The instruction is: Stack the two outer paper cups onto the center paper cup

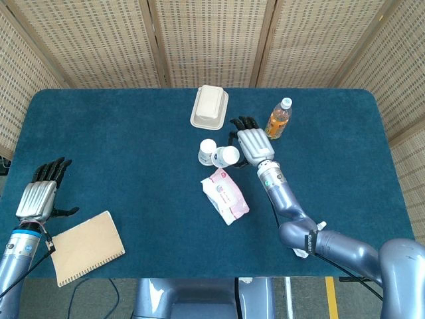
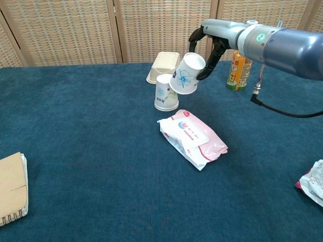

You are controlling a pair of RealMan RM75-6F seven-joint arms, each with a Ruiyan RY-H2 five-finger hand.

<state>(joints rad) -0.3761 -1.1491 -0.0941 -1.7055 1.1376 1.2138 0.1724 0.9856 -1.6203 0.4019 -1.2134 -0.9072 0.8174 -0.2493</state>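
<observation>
An upside-down white paper cup with a floral print stands on the blue table, near its middle toward the back. My right hand holds a second floral paper cup tilted in the air, just right of and slightly above the standing cup, nearly touching it. My left hand hovers open at the table's front left edge, holding nothing; the chest view does not show it. I see no third cup.
A pink-and-white wipes pack lies in front of the cups. A beige lidded box sits behind them, an orange drink bottle to the right. A brown notebook lies front left, a pouch front right.
</observation>
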